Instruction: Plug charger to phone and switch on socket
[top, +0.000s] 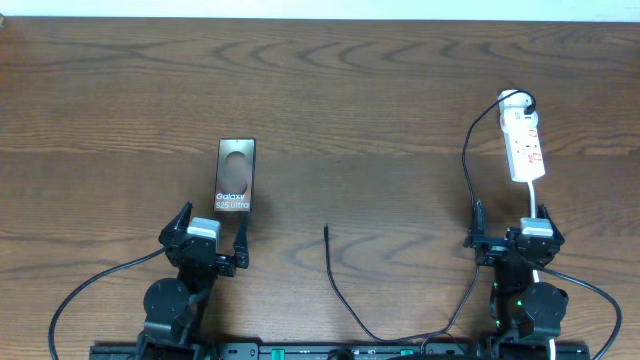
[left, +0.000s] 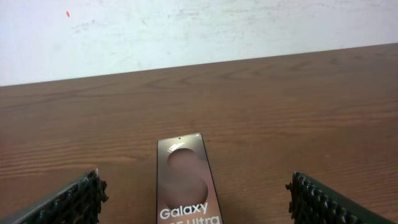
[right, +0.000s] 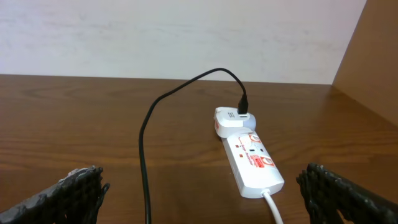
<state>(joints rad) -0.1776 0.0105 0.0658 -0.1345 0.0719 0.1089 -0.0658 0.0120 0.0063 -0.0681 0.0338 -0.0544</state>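
Overhead: phone (top: 235, 175) just ahead of left tool (top: 211, 234), jaws apart.

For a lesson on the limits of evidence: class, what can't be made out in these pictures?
- Left wrist: phone lower end, cut off by the bottom edge.
- Right wrist: socket switch position, too small to tell.
- Overhead: charger tip's connector type, too small to tell.

Both arms were folded low, pointing forward; left gripper (top: 213, 217) and right gripper (top: 510, 215) gaped wide, holding nothing.
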